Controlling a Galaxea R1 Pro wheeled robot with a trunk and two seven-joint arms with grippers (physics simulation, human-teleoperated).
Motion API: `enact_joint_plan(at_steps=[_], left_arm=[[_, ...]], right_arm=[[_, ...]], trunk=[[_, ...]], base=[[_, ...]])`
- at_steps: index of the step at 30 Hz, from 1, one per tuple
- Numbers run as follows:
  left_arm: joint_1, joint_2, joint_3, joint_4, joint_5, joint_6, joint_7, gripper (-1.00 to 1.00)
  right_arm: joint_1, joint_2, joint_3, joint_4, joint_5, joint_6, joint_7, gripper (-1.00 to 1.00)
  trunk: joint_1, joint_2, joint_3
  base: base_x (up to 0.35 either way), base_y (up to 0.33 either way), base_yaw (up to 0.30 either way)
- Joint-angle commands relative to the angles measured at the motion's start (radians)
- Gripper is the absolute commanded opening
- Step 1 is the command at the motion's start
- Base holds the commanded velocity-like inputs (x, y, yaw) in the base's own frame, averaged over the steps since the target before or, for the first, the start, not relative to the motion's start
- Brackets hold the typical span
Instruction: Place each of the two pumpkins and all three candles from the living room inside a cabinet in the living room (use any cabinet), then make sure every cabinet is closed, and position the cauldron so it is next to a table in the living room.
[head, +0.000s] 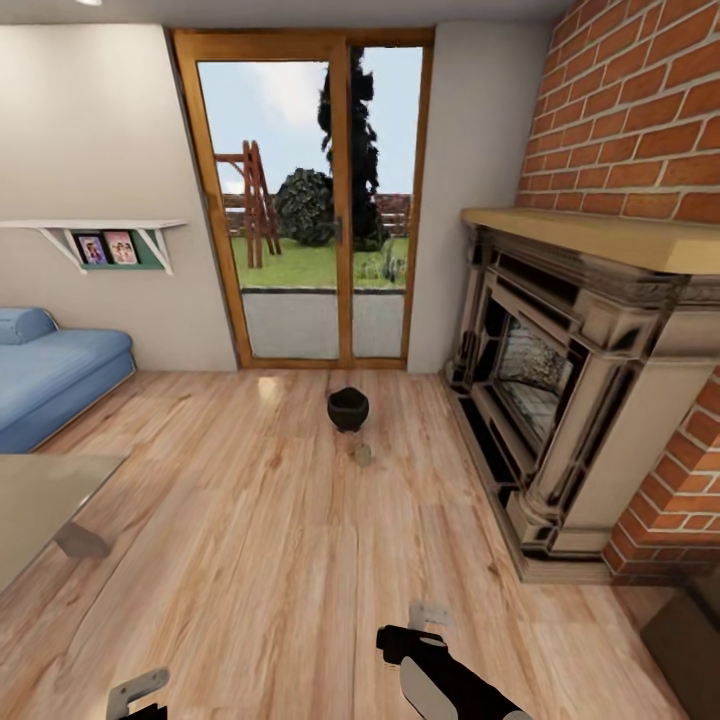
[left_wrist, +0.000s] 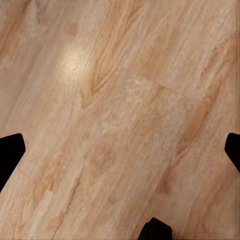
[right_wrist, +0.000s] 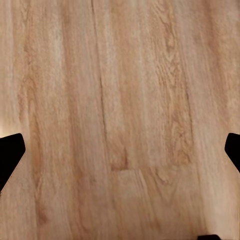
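On the pale wood plank floor (head: 250, 560), toward 12 o'clock before the glass patio door (head: 310, 200): squat matte black cauldron (head: 347, 408), with a small grey stubby candle (head: 363, 453) just beside it at its 5 o'clock. At 9 o'clock, corner of the greyish glass-topped low surface (head: 45, 500), well apart from both. Left pincer (left_wrist: 120, 150) and right pincer (right_wrist: 120, 150) spread wide over bare planks, holding nothing.
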Motion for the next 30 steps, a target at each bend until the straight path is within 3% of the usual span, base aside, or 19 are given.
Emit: enact_joint_plan(at_steps=[1,15,30], left_arm=[[0.000,0.000,0.000,0.000,0.000,0.000,0.000,1.00],[0.000,-0.001,0.000,0.000,0.000,-0.001,0.000,1.00],[0.000,-0.002,0.000,0.000,-0.001,-0.001,0.000,1.00]], right_arm=[[0.000,0.000,0.000,0.000,0.000,0.000,0.000,1.00],[0.000,0.001,0.001,0.001,0.001,0.000,0.000,1.00],[0.000,0.002,0.013,0.002,0.000,0.000,0.000,1.00]], trunk=[[0.000,0.000,0.000],[0.000,0.000,0.000],[0.000,0.000,0.000]], base=[[0.334,0.000,0.000],[0.334,0.000,0.004],[0.334,0.000,0.090]])
